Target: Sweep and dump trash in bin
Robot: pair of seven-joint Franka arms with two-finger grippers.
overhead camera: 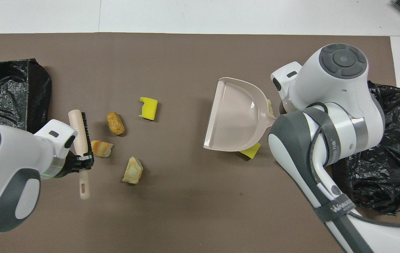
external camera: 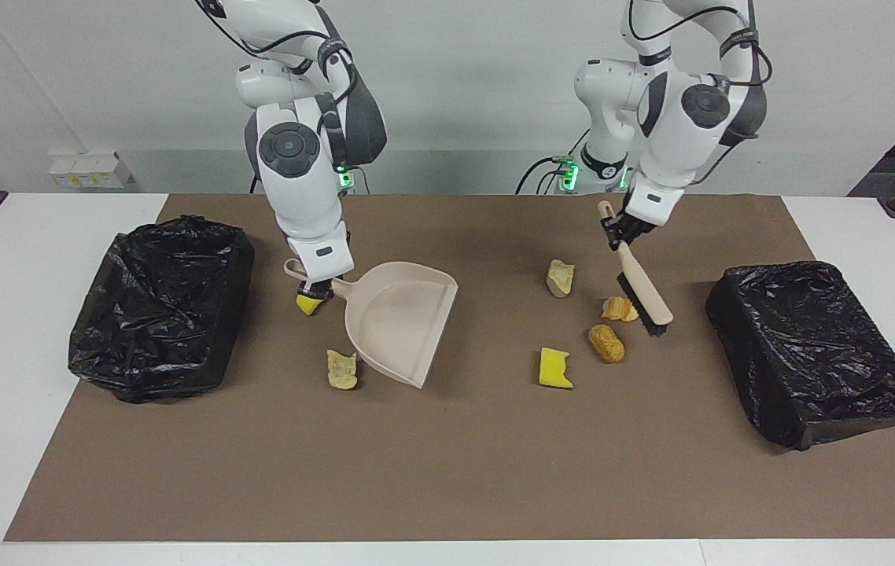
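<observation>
My right gripper [external camera: 320, 281] is shut on the handle of the beige dustpan [external camera: 400, 318], which is tilted with its mouth turned toward the left arm's end of the table. My left gripper [external camera: 627, 228] is shut on the beige brush [external camera: 642, 287]. The brush's dark bristles hang beside a striped bread piece [external camera: 618, 309]. Close by on the mat lie more trash: a brown roll [external camera: 606, 343], a yellow sponge [external camera: 556, 368] and a pale chunk [external camera: 560, 277]. Beside the dustpan lie a pale piece [external camera: 341, 369] and a yellow sponge [external camera: 307, 303], partly hidden under the right gripper.
A bin lined with a black bag [external camera: 160, 303] stands at the right arm's end of the brown mat [external camera: 447, 472]. A second black-bagged bin [external camera: 813, 350] stands at the left arm's end. From overhead, the right arm covers part of the nearby bin [overhead camera: 386, 147].
</observation>
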